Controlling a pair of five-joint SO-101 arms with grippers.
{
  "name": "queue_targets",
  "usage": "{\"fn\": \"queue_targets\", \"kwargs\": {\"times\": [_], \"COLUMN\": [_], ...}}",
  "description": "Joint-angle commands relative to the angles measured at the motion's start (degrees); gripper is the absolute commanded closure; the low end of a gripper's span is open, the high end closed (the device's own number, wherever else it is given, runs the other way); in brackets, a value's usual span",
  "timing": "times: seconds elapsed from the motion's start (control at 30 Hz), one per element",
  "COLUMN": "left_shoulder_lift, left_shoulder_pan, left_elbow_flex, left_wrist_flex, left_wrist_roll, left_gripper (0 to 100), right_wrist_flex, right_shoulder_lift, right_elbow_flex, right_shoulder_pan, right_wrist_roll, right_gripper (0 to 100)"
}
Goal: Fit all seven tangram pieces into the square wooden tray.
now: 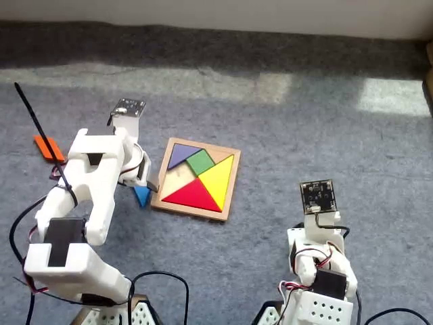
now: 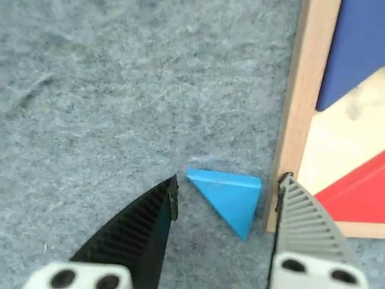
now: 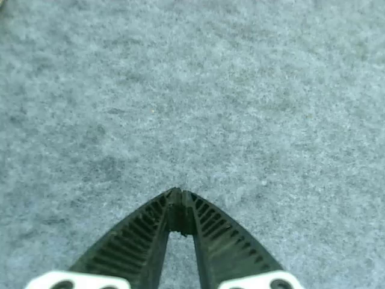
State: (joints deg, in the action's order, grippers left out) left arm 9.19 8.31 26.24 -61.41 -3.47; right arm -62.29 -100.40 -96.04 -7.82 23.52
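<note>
The square wooden tray lies mid-table and holds a purple piece, a green square, a yellow triangle and a red triangle. A small blue triangle lies on the carpet just outside the tray's left edge. My left gripper is open, its fingers on either side of that blue triangle, one fingertip against the tray's rim. An orange piece lies far left. My right gripper is shut over bare carpet, near the front right.
Grey carpet covers the table. A thin black rod slants across the far left near the orange piece. The right arm's base stands at the front right, apart from the tray.
</note>
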Motion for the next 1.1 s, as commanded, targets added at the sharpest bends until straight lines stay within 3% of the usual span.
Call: {"fn": "queue_targets", "kwargs": {"times": [0.0, 0.5, 0.93, 1.07], "left_shoulder_lift": [0.66, 0.57, 1.1, 1.1], "left_shoulder_pan": [0.92, 5.58, 3.74, 3.47], "left_elbow_flex": [-1.63, -1.63, -1.36, -1.36], "left_wrist_flex": [-1.32, -3.16, -4.84, -4.84], "left_wrist_roll": [0.62, 0.53, 0.53, 0.62], "left_gripper": [74, 74, 75, 80], "right_wrist_flex": [-0.04, -0.13, -0.13, -0.13], "right_shoulder_lift": [-0.75, -0.75, -0.75, -0.75], "right_elbow_flex": [-3.74, -3.74, -3.74, -3.74], "right_shoulder_pan": [-0.75, -0.75, -0.75, -0.75], "right_wrist_roll": [-0.09, -0.09, -0.09, -0.09], "right_gripper": [99.3, 99.3, 99.3, 99.3]}}
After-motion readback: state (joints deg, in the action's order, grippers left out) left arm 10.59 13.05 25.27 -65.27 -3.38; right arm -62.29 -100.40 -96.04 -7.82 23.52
